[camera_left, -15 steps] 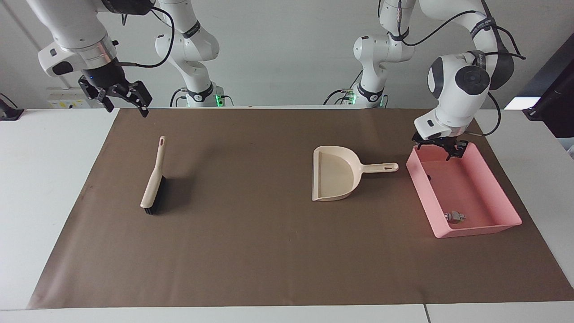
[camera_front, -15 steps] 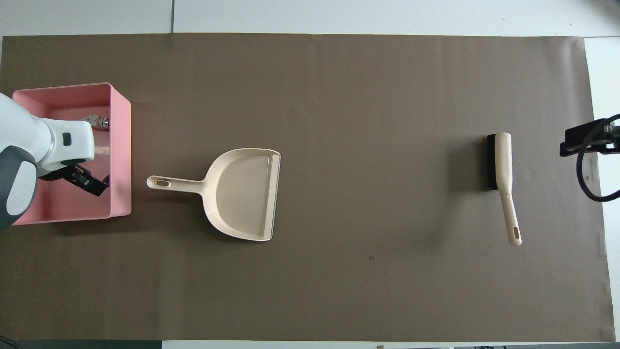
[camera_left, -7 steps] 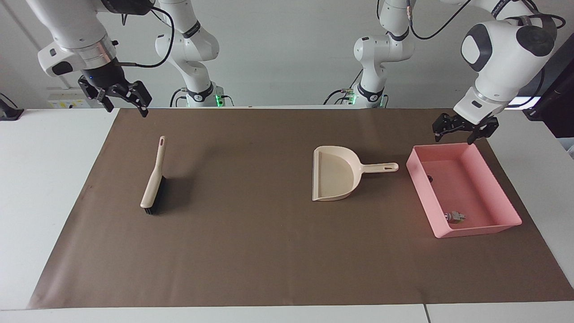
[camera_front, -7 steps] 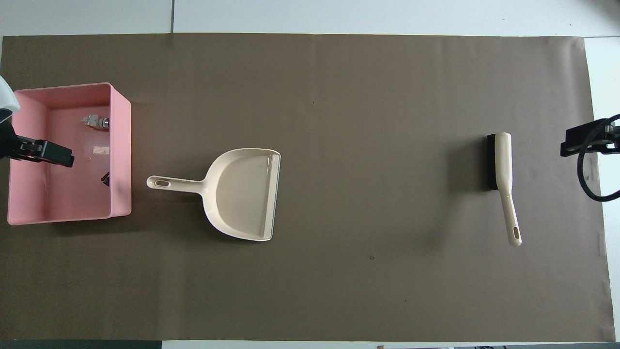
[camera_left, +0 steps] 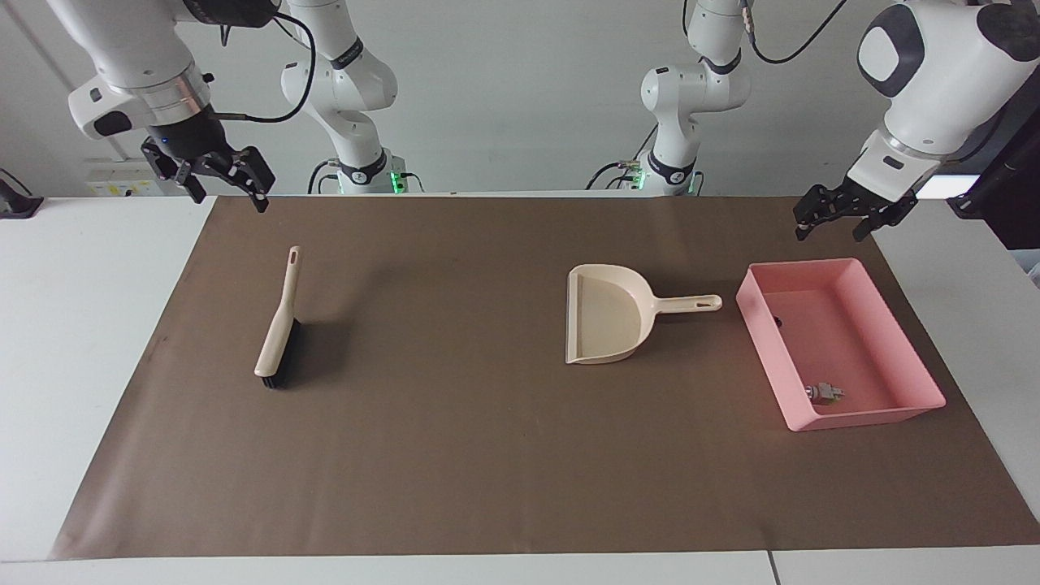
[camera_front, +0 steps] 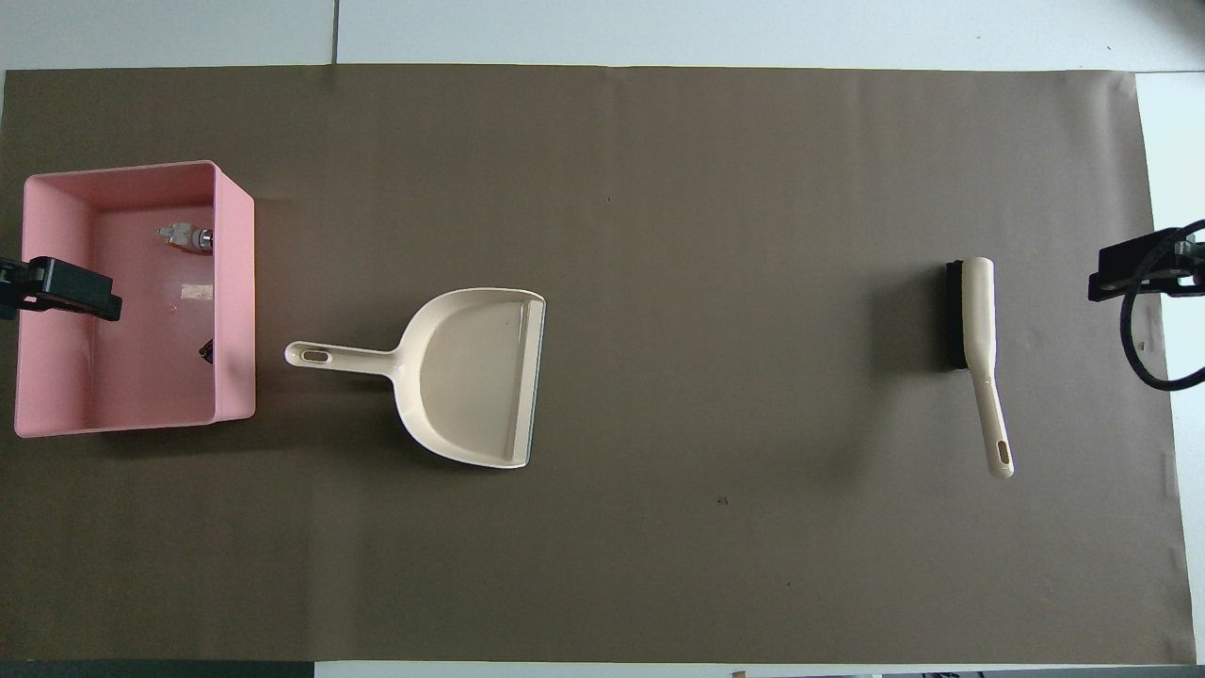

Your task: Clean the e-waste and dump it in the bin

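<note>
The pink bin stands at the left arm's end of the mat. In it lie the white-grey bit and the black bit, against the wall beside the dustpan. The beige dustpan lies empty on the mat beside the bin. My left gripper is open and empty, raised high over the bin. My right gripper is open and empty, raised over the mat's edge at the right arm's end.
A beige brush with black bristles lies on the brown mat toward the right arm's end. White table borders the mat at both ends.
My left gripper has risen higher over the bin. The bin, both bits, dustpan, brush and right arm have not moved.
</note>
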Action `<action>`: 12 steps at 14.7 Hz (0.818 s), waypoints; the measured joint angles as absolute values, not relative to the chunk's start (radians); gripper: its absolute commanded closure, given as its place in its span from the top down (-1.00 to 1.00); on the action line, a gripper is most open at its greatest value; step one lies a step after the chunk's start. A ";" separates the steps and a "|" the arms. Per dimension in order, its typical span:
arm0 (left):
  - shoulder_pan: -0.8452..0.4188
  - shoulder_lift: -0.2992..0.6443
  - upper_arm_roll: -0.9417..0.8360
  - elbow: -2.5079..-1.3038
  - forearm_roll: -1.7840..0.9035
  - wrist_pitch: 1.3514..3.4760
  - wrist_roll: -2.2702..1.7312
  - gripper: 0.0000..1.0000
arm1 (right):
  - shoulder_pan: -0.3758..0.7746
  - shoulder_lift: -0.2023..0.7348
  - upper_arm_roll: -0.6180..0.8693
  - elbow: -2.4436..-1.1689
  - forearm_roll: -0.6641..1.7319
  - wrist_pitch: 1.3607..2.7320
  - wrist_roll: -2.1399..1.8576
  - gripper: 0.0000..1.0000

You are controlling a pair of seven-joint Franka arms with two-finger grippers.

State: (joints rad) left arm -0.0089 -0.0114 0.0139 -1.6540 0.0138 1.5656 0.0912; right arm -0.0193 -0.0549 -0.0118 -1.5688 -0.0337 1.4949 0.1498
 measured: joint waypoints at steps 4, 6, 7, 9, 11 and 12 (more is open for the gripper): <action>0.007 -0.015 0.015 -1.654 0.014 1.540 0.063 0.96 | -0.019 -0.055 -0.011 -1.569 -0.034 1.496 0.150 1.00; 0.009 -0.017 0.015 -1.655 0.014 1.537 0.060 0.96 | -0.019 -0.055 -0.011 -1.569 -0.034 1.496 0.150 1.00; 0.009 -0.018 0.015 -1.655 0.014 1.537 0.059 0.96 | -0.019 -0.055 -0.011 -1.569 -0.034 1.496 0.150 1.00; 0.009 -0.019 0.015 -1.655 0.014 1.537 0.058 0.96 | -0.019 -0.055 -0.011 -1.569 -0.034 1.495 0.150 1.00; 0.009 -0.028 0.015 -1.658 0.014 1.537 0.045 0.96 | -0.019 -0.055 -0.011 -1.569 -0.034 1.492 0.150 1.00; 0.009 -0.034 0.014 -1.659 0.014 1.537 0.026 0.96 | -0.019 -0.055 -0.011 -1.569 -0.034 1.492 0.150 1.00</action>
